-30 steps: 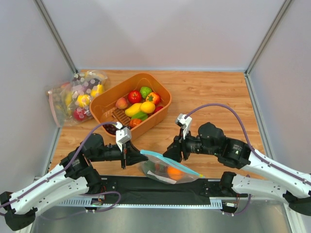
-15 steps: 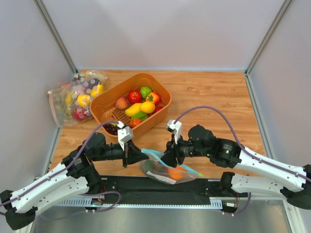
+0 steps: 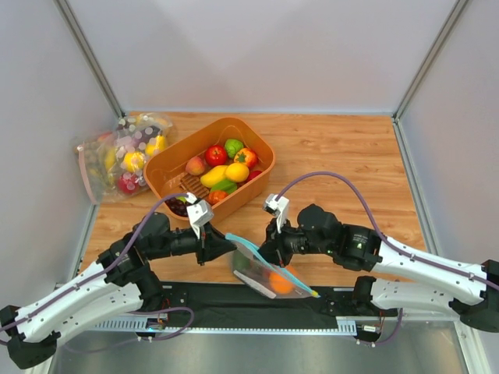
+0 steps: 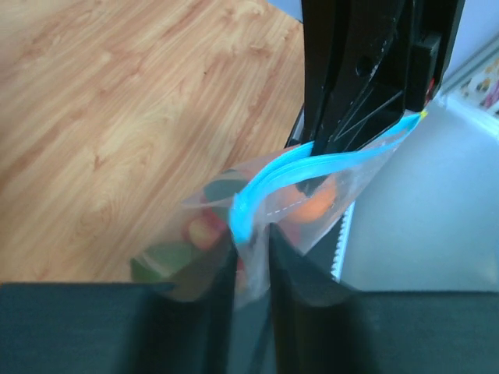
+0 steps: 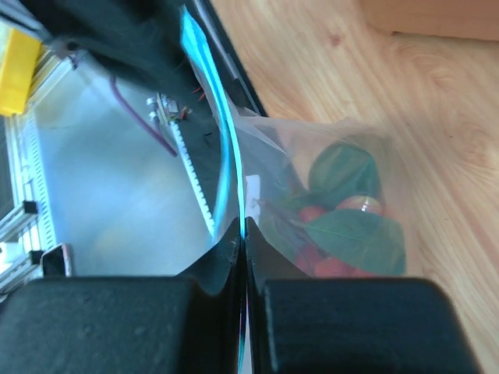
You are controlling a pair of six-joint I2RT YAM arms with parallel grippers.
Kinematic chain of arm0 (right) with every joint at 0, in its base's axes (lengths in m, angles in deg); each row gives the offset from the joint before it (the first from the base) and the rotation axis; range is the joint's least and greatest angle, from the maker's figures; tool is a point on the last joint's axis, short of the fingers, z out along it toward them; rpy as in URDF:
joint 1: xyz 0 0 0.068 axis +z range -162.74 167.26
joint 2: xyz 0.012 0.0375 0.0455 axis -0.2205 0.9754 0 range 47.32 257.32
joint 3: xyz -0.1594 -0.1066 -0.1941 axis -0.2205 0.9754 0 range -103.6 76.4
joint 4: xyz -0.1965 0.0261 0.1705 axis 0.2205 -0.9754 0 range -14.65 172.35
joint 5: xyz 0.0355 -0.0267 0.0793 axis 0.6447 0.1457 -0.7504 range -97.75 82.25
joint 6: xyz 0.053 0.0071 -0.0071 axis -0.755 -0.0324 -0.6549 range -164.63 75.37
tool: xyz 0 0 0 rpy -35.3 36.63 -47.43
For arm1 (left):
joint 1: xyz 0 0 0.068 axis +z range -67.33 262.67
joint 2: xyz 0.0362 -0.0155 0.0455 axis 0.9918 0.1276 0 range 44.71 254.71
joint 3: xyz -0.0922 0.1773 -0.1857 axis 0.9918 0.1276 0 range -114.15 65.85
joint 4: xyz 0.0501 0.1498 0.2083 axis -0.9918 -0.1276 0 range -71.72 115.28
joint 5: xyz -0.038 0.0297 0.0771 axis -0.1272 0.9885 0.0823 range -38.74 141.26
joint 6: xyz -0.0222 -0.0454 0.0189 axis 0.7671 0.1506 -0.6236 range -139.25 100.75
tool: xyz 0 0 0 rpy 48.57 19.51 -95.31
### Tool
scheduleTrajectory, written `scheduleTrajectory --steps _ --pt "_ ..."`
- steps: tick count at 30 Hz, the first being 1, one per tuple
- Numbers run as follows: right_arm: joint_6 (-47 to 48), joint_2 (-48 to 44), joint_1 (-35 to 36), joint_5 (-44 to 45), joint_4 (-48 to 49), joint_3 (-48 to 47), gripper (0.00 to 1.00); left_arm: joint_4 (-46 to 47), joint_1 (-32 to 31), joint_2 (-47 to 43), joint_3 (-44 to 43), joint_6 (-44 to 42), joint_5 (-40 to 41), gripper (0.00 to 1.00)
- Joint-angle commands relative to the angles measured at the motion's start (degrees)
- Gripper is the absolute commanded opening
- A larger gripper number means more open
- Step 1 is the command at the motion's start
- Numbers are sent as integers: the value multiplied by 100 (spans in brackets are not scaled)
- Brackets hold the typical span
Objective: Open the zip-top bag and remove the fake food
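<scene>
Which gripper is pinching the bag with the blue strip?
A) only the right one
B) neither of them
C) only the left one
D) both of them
A: in the wrist views, only the right gripper is closed on the plastic of the bag; the left gripper is slightly open.

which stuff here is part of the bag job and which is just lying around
In the job: clear crinkly zip-top bag with teal zip strip; round orange plastic fruit, green leaf and small red pieces inside it.
Lying about: orange plastic basket of fake produce; clear pink-strip bags of food.
</scene>
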Motion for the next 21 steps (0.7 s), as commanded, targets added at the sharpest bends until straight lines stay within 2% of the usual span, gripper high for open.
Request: scheduleTrajectory --steps 1,4,5,6,10,14,17,21 --pt "14 -227 35 753 -175 -257 0 -306 28 -112 -390 -55 446 36" --pt "-12 -315 35 1647 -693 -538 0 -676 19 -139 -618 42 798 58" --pt "-21 -324 35 2112 -981 -634 0 -738 19 -165 -680 94 981 61" --pt "-21 -333 35 2308 -1115 -800 0 -800 19 -174 -811 121 1079 71" --pt "-65 -421 35 3100 -1502 -1153 0 -1160 28 -16 -1198 305 1414 73" --pt "-135 -447 35 3706 -1810 -1408 0 -907 19 502 -1357 893 1082 72" --pt "-188 -430 35 3796 -1793 -1418 0 -494 -60 862 -1322 1332 1044 71" --pt "-345 -368 35 3857 -1749 -1321 0 -361 -472 1407 -1453 1562 1194 71"
